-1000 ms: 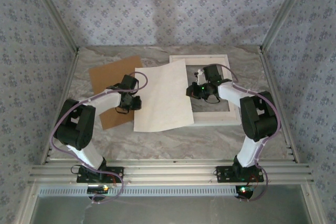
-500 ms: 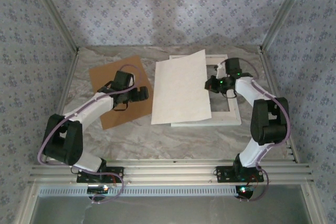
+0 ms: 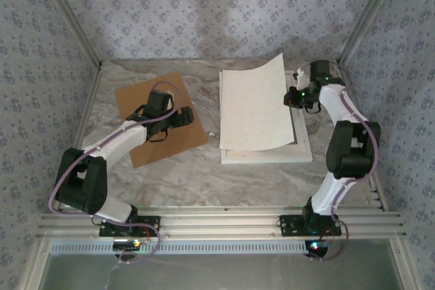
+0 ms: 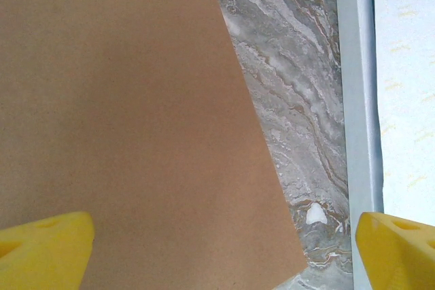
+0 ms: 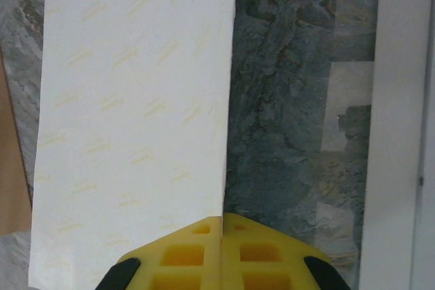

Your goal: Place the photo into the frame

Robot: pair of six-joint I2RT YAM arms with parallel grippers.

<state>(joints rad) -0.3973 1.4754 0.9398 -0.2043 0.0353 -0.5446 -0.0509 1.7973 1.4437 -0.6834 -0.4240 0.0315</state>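
The photo (image 3: 255, 110) is lying white back up over the frame (image 3: 265, 157), which is sitting toward the far right corner of the table (image 3: 204, 174). The sheet is covering most of the frame, leaving the near and right mouldings showing. It is not lying flat: its far right corner seems to be curling upward past the frame's far edge.

The right hand (image 3: 293, 98) is gripping the photo at its right edge. In the right wrist view that hand (image 5: 223, 225) is pressing its yellow fingers together on the edge of the sheet (image 5: 136, 120), with the frame's moulding (image 5: 401, 134) running beside it over the table.

The left hand (image 3: 178, 119) is hovering over the brown board (image 3: 136, 96) toward the far left of the table. In the left wrist view it (image 4: 217, 256) is spread wide with nothing between its fingers. The board (image 4: 122, 100) is lying below it, and the frame's left moulding (image 4: 353, 100) is well off to the side.

The photo is looking light and limp, bending under its own weight, so a single edge pinch is likely letting the free side sag and drag. It is probably creasing easily too, so a gentle grip on the white border seems wisest. A second hold on the opposite edge might be helping to square it inside the moulding before it is let go.
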